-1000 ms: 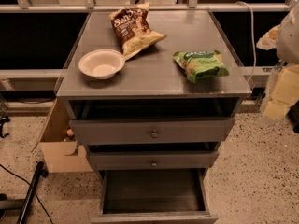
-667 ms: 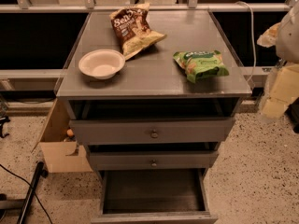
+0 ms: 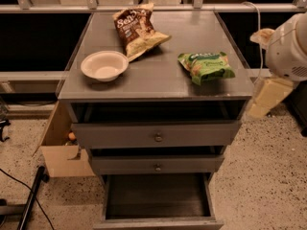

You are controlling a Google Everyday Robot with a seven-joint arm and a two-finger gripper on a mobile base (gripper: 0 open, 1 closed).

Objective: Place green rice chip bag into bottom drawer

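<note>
green bag (image 3: 207, 67) lies flat right of centre on the desk (image 3: 158, 83), apart from the brown bag (image 3: 136, 30) and bowl (image 3: 104, 65). end effector (image 3: 266, 98) hangs beyond the desk's right edge, open. approach from above and pinch a crimped edge. the drawer (image 3: 156, 200), bottom centre, stands open.

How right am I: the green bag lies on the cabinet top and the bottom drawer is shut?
Not quite: the camera view shows the bottom drawer pulled open. The green bag does lie on the cabinet top; the gripper hangs beside the cabinet.
</note>
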